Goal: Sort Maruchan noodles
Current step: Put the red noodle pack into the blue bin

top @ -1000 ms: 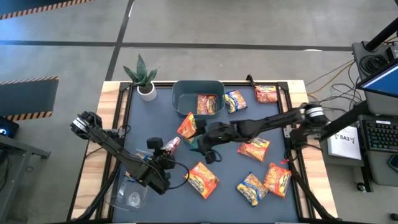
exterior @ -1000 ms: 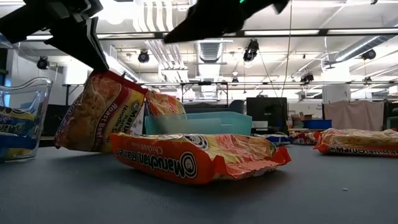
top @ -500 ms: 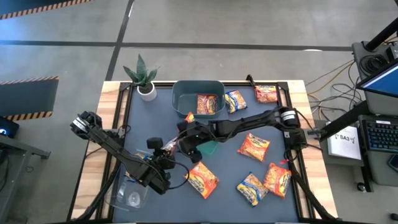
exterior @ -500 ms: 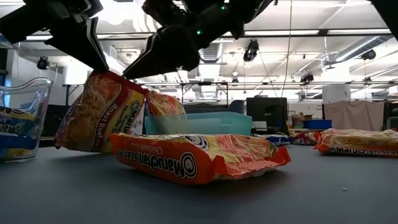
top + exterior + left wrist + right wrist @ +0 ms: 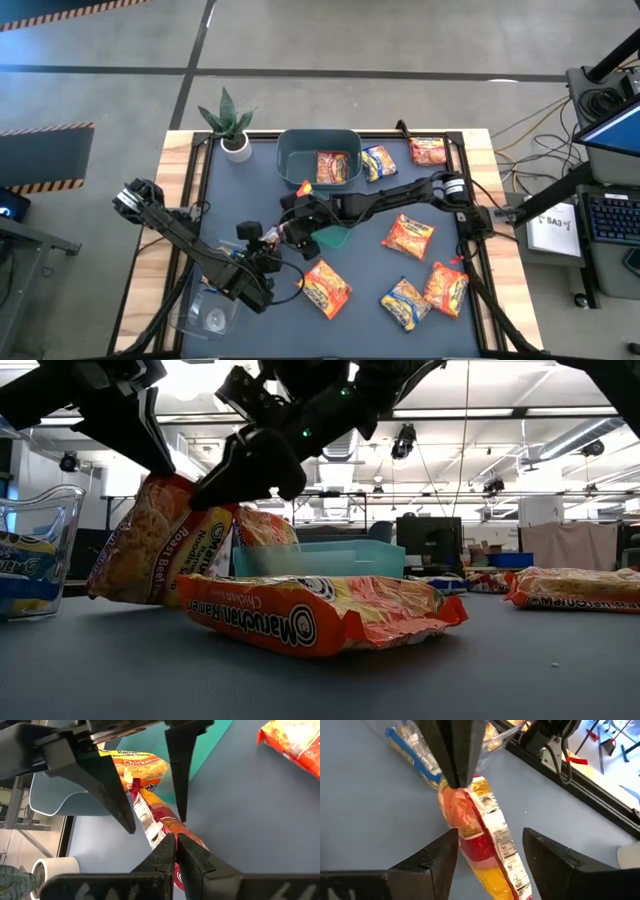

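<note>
On the table (image 5: 230,180), tub (image 5: 290,160) holds a packet (image 5: 335,166); left end effector (image 5: 174,838) pinches another packet (image 5: 150,820).

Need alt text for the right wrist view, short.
The right tool, open, straddles a red-and-yellow ramen packet that the left tool pinches by its far end above the blue-grey table. Behind lies a yellow-and-blue packet.

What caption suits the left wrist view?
Left gripper pinches a roast beef packet upright while the right gripper straddles it, fingers open.
</note>
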{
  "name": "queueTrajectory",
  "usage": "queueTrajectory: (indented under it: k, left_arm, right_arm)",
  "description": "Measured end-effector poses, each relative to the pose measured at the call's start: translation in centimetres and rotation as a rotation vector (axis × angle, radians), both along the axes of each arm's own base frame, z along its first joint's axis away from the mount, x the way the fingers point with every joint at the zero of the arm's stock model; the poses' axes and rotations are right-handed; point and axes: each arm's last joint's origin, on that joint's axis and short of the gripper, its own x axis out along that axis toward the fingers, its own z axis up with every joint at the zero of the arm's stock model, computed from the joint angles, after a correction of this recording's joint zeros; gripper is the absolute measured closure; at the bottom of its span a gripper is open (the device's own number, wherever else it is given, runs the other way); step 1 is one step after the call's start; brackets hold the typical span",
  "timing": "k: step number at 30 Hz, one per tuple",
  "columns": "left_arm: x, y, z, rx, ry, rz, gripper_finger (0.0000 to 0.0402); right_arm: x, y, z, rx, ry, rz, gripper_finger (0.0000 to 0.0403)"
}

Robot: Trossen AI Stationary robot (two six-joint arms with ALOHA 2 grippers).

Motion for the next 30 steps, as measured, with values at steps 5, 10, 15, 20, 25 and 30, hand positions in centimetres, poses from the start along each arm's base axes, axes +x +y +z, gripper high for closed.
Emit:
queueTrajectory:
  k: [5, 10, 15, 20, 25, 30]
  left_arm:
    - [0.0, 0.0, 0.0, 0.001, 0.000, -0.005, 0.0401]
    - [0.1, 0.0, 0.0, 0.007, -0.004, -0.008, 0.0401]
    - [0.1, 0.0, 0.0, 0.018, -0.004, -0.014, 0.0397]
    - [0.1, 0.0, 0.1, 0.018, -0.005, -0.014, 0.0364]
    - [-0.4, 0.0, 1.0, 0.001, -0.030, -0.023, 0.0322]
    - [-1.6, 0.3, 2.9, -0.021, -0.074, -0.055, 0.0290]
  right_arm:
    - [0.1, -0.2, 0.2, -0.005, -0.023, 0.000, 0.0229]
    - [0.1, -0.2, 0.2, -0.009, -0.024, 0.002, 0.0282]
    - [0.1, -0.2, 0.1, -0.016, -0.020, 0.009, 0.0346]
    - [0.0, -0.2, 0.0, -0.028, -0.010, 0.018, 0.0390]
    - [-0.2, -0.2, -0.1, -0.026, 0.025, 0.017, 0.0394]
    - [-0.6, -0.2, 0.4, 0.048, 0.056, -0.007, 0.0394]
